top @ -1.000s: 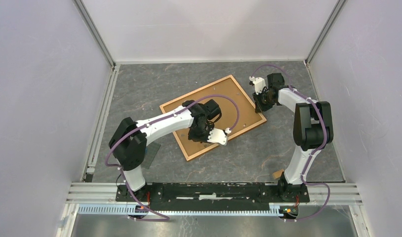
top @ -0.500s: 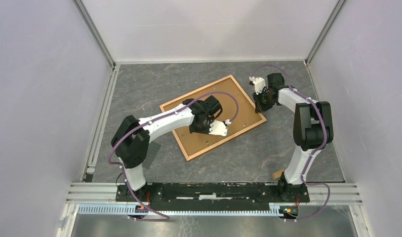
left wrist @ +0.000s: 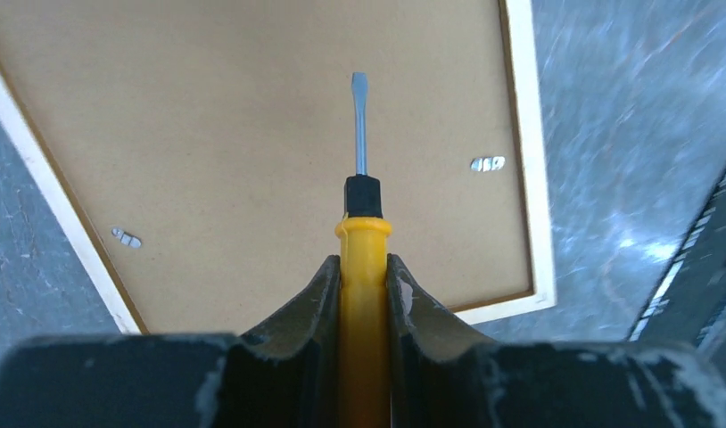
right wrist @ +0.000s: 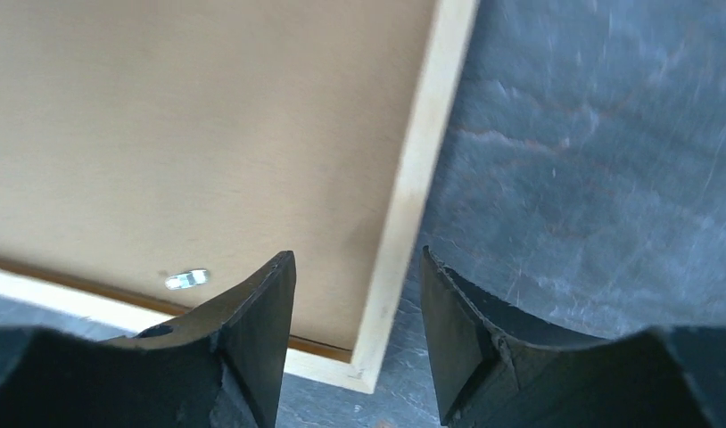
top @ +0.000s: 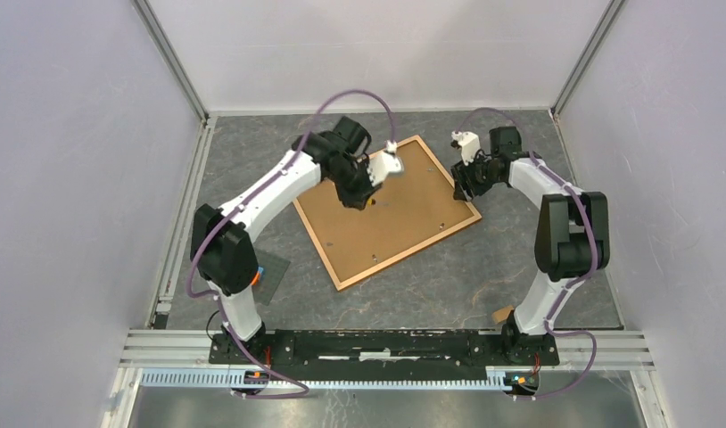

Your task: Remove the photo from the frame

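Note:
The frame point(top: 404, 218) lies face down on the table, its brown fibreboard back up, with small metal clips point(left wrist: 487, 164) along the border. The photo is hidden under the backing. My left gripper point(top: 357, 193) hovers over the frame's far-left part, shut on a yellow-handled flat screwdriver point(left wrist: 363, 259) whose blade point(left wrist: 359, 116) points across the board. My right gripper point(top: 464, 185) is open at the frame's right corner. In the right wrist view its jaws point(right wrist: 358, 259) stand either side of the pale wooden border point(right wrist: 413, 178), and a clip point(right wrist: 185, 279) lies by the left finger.
A small grey plate point(top: 268, 271) lies on the table beside the left arm's base. A small brown scrap point(top: 500, 313) lies near the right arm's base. White walls enclose the table on three sides.
My left arm has swung from the frame's near middle to its far-left part, carrying the screwdriver. My right gripper has stayed at the right corner.

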Controlling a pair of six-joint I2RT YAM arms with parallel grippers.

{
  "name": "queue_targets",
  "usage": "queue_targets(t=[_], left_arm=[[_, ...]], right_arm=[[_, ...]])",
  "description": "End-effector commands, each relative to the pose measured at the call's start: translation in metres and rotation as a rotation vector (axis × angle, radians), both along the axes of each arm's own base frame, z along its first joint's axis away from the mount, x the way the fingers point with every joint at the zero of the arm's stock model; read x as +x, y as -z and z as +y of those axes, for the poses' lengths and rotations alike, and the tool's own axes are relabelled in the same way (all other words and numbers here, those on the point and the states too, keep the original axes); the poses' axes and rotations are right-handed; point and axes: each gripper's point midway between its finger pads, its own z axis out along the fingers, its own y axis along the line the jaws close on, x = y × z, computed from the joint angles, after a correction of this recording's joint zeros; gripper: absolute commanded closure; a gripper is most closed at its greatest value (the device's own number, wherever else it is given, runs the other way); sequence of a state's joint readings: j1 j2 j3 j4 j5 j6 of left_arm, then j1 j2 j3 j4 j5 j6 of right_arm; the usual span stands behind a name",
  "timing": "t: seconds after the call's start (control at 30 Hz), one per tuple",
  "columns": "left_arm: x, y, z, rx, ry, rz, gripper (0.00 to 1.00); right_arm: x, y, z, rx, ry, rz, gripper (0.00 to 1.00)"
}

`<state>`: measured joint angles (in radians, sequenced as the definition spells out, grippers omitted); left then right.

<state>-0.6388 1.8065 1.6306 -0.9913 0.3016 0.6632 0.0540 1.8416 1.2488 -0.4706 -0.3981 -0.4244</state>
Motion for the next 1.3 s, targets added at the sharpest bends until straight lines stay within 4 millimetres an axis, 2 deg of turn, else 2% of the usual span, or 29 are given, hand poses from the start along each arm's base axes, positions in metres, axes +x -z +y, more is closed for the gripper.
queue_targets(t=[0.0, 0.1, 0.23, 0.43, 0.57, 0.67, 0.73, 0.8, 0.87, 0.93, 1.0, 1.1, 1.2, 1.27], left_arm=[[-0.008, -0.041, -0.024, -0.223, -0.148, 0.215, 0.98], [-0.008, -0.052, -0.032, -0.289, -0.209, 0.321, 0.97], [-0.010, -0.064, -0.045, -0.357, -0.281, 0.438, 0.96], [-0.021, -0.073, -0.053, -0.411, -0.276, 0.522, 0.94], [-0.027, -0.069, -0.055, -0.412, -0.283, 0.575, 0.94], [-0.029, -0.071, -0.056, -0.425, -0.271, 0.591, 0.94], [-0.028, -0.073, -0.057, -0.433, -0.271, 0.592, 0.94], [-0.026, -0.077, -0.059, -0.449, -0.277, 0.595, 0.93], [-0.020, -0.081, -0.059, -0.474, -0.312, 0.602, 0.85], [-0.004, -0.084, -0.056, -0.507, -0.398, 0.589, 0.71], [0.013, -0.097, -0.053, -0.581, -0.470, 0.580, 0.54], [0.042, -0.128, -0.045, -0.744, -0.559, 0.531, 0.39], [0.079, -0.161, -0.029, -1.002, -0.672, 0.479, 0.17], [0.091, -0.175, -0.022, -1.100, -0.703, 0.475, 0.16]], right_arm=[[-0.004, -0.079, 0.041, 0.180, -0.251, -0.225, 0.42], [-0.024, -0.108, 0.063, 0.271, -0.420, -0.313, 0.41], [-0.049, -0.132, 0.093, 0.331, -0.569, -0.382, 0.41], [-0.079, -0.146, 0.142, 0.278, -0.781, -0.474, 0.43], [-0.092, -0.151, 0.165, 0.278, -0.864, -0.503, 0.45], [-0.098, -0.145, 0.175, 0.258, -0.904, -0.503, 0.46], [-0.100, -0.143, 0.181, 0.236, -0.929, -0.512, 0.52], [-0.100, -0.143, 0.187, 0.222, -0.942, -0.514, 0.70], [-0.098, -0.147, 0.191, 0.225, -0.939, -0.514, 0.99], [-0.089, -0.152, 0.194, 0.239, -0.875, -0.513, 1.00], [-0.075, -0.158, 0.195, 0.267, -0.777, -0.514, 1.00], [-0.055, -0.176, 0.204, 0.381, -0.652, -0.501, 1.00], [-0.041, -0.197, 0.216, 0.511, -0.546, -0.477, 1.00], [-0.037, -0.210, 0.221, 0.601, -0.474, -0.469, 1.00]])
